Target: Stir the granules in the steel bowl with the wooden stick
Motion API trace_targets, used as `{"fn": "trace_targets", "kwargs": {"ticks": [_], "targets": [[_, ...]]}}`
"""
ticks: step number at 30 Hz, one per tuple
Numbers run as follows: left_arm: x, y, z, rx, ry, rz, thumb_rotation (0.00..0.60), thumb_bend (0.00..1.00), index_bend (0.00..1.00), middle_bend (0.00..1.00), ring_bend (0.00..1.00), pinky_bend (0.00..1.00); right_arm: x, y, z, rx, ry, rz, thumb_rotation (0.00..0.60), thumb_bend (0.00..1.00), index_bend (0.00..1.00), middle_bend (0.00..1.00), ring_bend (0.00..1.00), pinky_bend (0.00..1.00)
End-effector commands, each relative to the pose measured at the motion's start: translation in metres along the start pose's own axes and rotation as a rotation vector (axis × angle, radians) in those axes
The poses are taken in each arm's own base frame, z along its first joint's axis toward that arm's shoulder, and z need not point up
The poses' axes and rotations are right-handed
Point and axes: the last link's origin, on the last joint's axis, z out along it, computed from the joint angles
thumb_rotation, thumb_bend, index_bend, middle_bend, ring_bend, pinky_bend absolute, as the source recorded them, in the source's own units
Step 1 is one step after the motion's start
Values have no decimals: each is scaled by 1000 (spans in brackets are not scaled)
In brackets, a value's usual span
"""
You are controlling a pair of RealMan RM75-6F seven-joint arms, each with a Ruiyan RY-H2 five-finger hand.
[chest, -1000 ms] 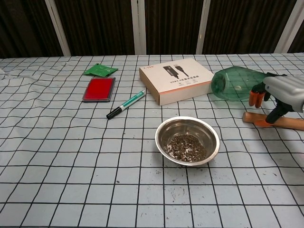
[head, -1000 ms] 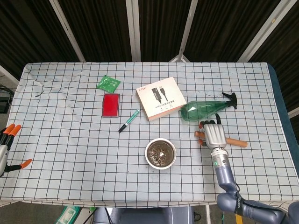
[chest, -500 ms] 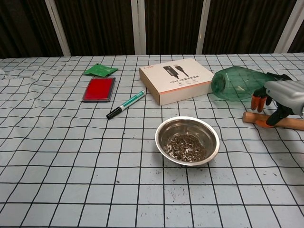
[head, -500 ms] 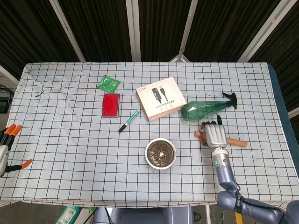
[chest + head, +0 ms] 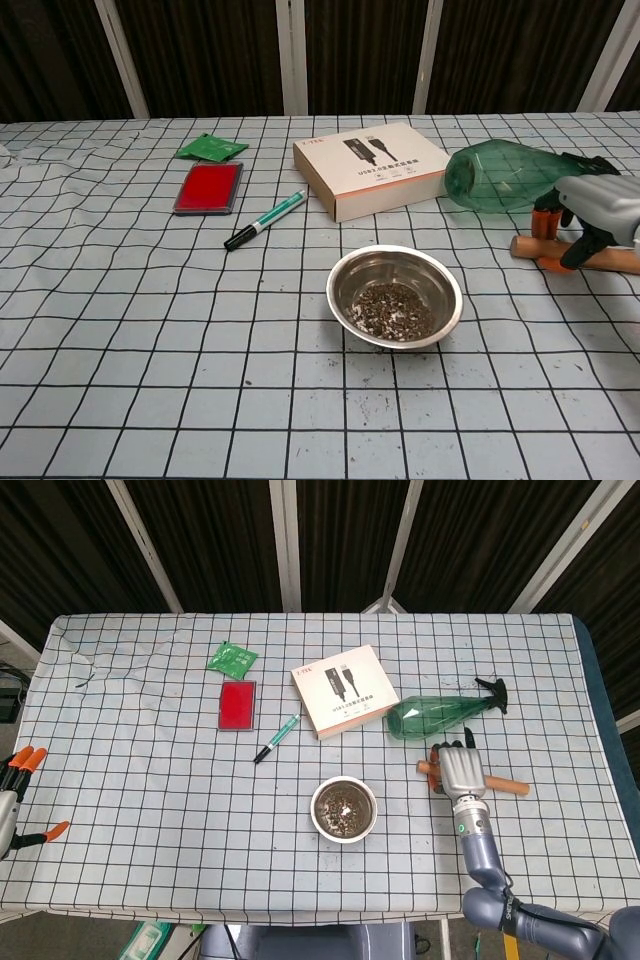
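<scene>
The steel bowl [image 5: 344, 808] [image 5: 395, 296] stands at the front middle of the table, with dark granules in its bottom. To its right the wooden stick [image 5: 510, 786] [image 5: 610, 258] lies flat on the cloth. My right hand [image 5: 460, 770] [image 5: 592, 205] is lowered over the stick's left part, its orange-tipped fingers spread to either side of it and reaching down to it. The stick is not lifted. My left hand [image 5: 14, 792] hangs off the table's left edge, fingers apart and empty.
A green spray bottle [image 5: 435, 715] [image 5: 495, 175] lies just behind my right hand. A white box [image 5: 343, 690] [image 5: 370, 168], a green pen [image 5: 276, 739] [image 5: 265, 220], a red case [image 5: 237, 704] [image 5: 209, 187] and a green packet [image 5: 232, 659] [image 5: 211, 148] lie further back.
My right hand has sunk lower onto the stick, with its fingertips now down beside it. The bowl, the stick and the left hand have not moved.
</scene>
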Motion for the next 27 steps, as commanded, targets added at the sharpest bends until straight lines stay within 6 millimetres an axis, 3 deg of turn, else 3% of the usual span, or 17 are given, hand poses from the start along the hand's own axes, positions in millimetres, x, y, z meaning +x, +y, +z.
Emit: {"fn": "trace_targets", "kwargs": {"ticks": [1,9,15,20,27], "targets": [[0,0,0,0,-1,0,600,17,0,0,0,0,0,1,0,-2,-2,0,600,360,512,462,333,0],[0,0,0,0,-2,0,600,17,0,0,0,0,-2,2,0,-5,-3,-2,600,364,551,490,347,0],[0,0,0,0,-2,0,600,17,0,0,0,0,-2,2,-1,-3,1,-7,600,466,624,545,412,0],[0,0,0,-1,-2,0,600,17,0,0,0,0,1,1,-2,6,27,-4,600,496,696,597,490,0],[0,0,0,-1,-3,1,600,17,0,0,0,0,9,1,-4,23,60,3,600,515,719,610,513,0]]}}
